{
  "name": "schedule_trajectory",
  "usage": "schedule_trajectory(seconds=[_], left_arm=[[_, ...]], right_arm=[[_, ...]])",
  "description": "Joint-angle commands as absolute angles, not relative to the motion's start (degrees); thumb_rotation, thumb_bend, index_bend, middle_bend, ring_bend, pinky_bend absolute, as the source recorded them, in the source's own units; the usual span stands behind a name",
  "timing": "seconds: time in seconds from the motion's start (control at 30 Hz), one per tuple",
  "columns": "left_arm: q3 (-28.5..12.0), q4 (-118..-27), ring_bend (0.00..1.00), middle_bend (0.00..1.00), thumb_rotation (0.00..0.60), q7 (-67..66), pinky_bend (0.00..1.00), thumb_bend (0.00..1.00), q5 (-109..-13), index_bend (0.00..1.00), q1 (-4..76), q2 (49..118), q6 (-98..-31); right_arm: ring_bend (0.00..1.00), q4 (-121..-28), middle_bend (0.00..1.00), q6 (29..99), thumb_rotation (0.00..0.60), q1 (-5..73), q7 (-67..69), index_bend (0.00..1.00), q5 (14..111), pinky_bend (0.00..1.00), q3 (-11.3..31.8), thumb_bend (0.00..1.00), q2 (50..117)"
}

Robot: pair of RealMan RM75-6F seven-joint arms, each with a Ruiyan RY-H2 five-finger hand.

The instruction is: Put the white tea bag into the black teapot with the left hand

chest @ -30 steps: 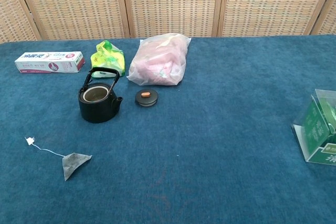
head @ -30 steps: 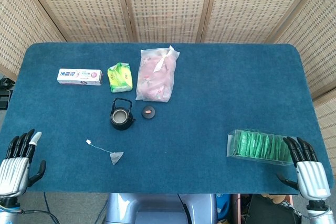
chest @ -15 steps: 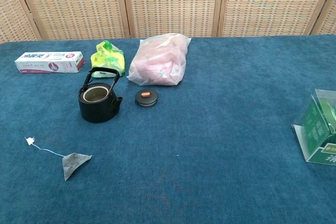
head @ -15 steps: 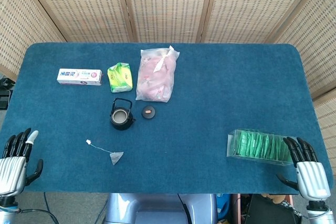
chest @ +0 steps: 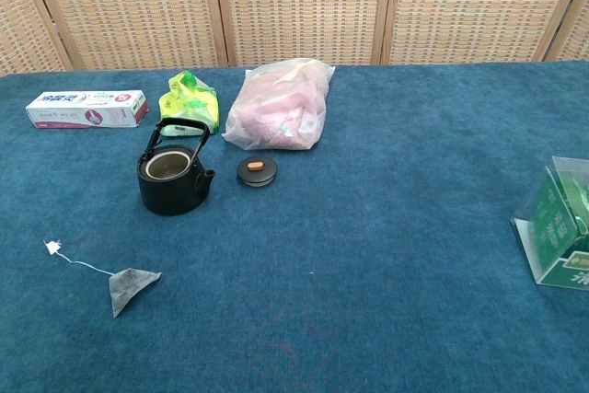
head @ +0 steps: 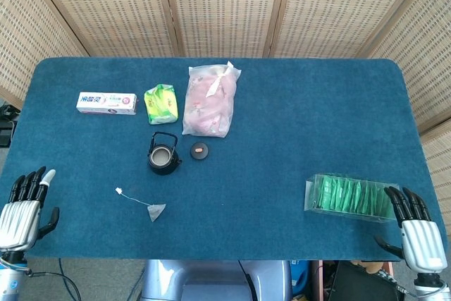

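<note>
Bright, even, diffuse light in both views. Soft faint shadows only, tight under teapot (chest: pixel 173 179) and bag (chest: pixel 279 105). No glare on cloth (head: pixel 296 132). Sharp focus throughout, no motion blur. Slight edge distortion, head view.

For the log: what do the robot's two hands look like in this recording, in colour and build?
Only the head view shows them. The left hand and right hand each have a ribbed silver-grey metallic back and slim black fingers with a black thumb. One fingertip on the left hand is pale or white; the right hand's fingertips are all black. No sleeves or markings are visible.
</note>
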State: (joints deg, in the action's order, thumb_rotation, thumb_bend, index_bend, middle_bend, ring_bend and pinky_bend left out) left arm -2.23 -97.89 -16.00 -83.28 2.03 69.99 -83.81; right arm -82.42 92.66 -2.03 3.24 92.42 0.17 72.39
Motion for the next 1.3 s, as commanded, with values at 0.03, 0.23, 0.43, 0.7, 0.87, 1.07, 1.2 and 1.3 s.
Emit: schedule_trajectory(seconds=[0.03, 0.23, 0.43, 0.7, 0.87, 1.07, 1.2, 1.3], left_arm=[[-3.1, -96.8, 0.00, 0.00, 0.600, -16.8, 0.00, 0.49, -81.3, 0.06, 3.5, 70.1, -81.5], [-4.4, -94.4, 0.00, 0.00, 0.600, -18.0, 0.00, 0.49, -78.0, 0.06, 6.6, 71.1, -76.5], [-5.9, -90.1, 0.05, 0.06, 0.600, -18.2, 0.25, 0.49, -73.8, 0.07, 12.8, 72.4, -66.4], [-6.8, -87.4, 0.48, 0.49, 0.600, -19.3, 0.62, 0.49, -73.1, 0.41, 16.4, 75.3, -64.6], [-6.5, -87.5, 0.57, 0.60, 0.600, -20.7, 0.67, 0.49, -73.0, 0.48, 17.8, 76.4, -64.1], [-6.1, -88.2, 0.58, 0.62, 0.600, -21.2, 0.68, 0.48, -73.2, 0.51, 18.2, 77.1, -65.3], [-5.7, -88.2, 0.58, 0.62, 0.600, -21.4, 0.68, 0.32, -73.0, 0.51, 18.6, 77.4, -65.0], [-5.3, -87.8, 0.58, 0.62, 0.600, -21.4, 0.68, 0.20, -73.5, 0.51, 18.9, 78.0, -65.2]], right_arm=[[0.08, -82.3, 0.21, 92.7, 0.600, -2.2, 3.4, 0.12, 92.3, 0.16, 0.1, 0.01, 72.5], [0.08, -82.2, 0.21, 93.1, 0.600, -2.4, 3.5, 0.12, 92.2, 0.16, 0.2, 0.01, 72.4], [0.08, -82.1, 0.21, 93.4, 0.600, -2.8, 3.8, 0.12, 92.1, 0.16, 0.1, 0.01, 72.3], [0.08, -82.2, 0.21, 93.7, 0.600, -3.0, 3.8, 0.12, 92.0, 0.16, 0.2, 0.01, 72.1], [0.08, -82.1, 0.21, 93.7, 0.600, -3.2, 3.9, 0.12, 91.8, 0.16, 0.3, 0.01, 72.1], [0.08, -82.0, 0.21, 93.8, 0.600, -3.3, 4.1, 0.12, 91.6, 0.16, 0.4, 0.01, 72.0], [0.08, -81.9, 0.21, 93.6, 0.600, -3.3, 4.2, 0.12, 91.6, 0.16, 0.4, 0.01, 72.0], [0.08, -81.9, 0.21, 93.5, 0.600, -3.2, 4.1, 0.12, 91.6, 0.16, 0.4, 0.01, 72.1]])
